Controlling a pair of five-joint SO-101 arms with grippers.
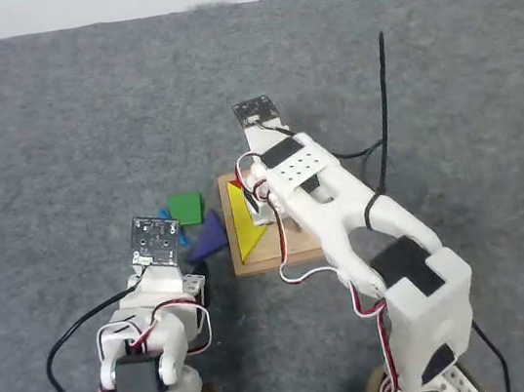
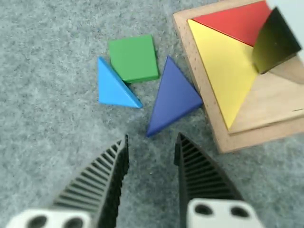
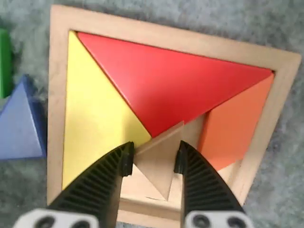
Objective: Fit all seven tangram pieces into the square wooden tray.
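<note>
The square wooden tray (image 3: 156, 35) holds a yellow triangle (image 3: 92, 123), a large red triangle (image 3: 166, 80) and an orange piece (image 3: 232, 123). My right gripper (image 3: 154, 159) hangs over the tray's middle, shut on a small wood-coloured triangle (image 3: 159, 164) that sits between its fingers. On the carpet beside the tray lie a dark blue triangle (image 2: 173, 95), a green square (image 2: 133, 58) and a light blue triangle (image 2: 113, 88). My left gripper (image 2: 152, 142) is open just short of the dark blue triangle's tip, holding nothing.
Grey carpet covers the table in the high view. The right arm (image 1: 342, 204) stretches over the tray (image 1: 252, 261) and hides much of it. A black cable (image 1: 387, 118) runs past the tray's far right side.
</note>
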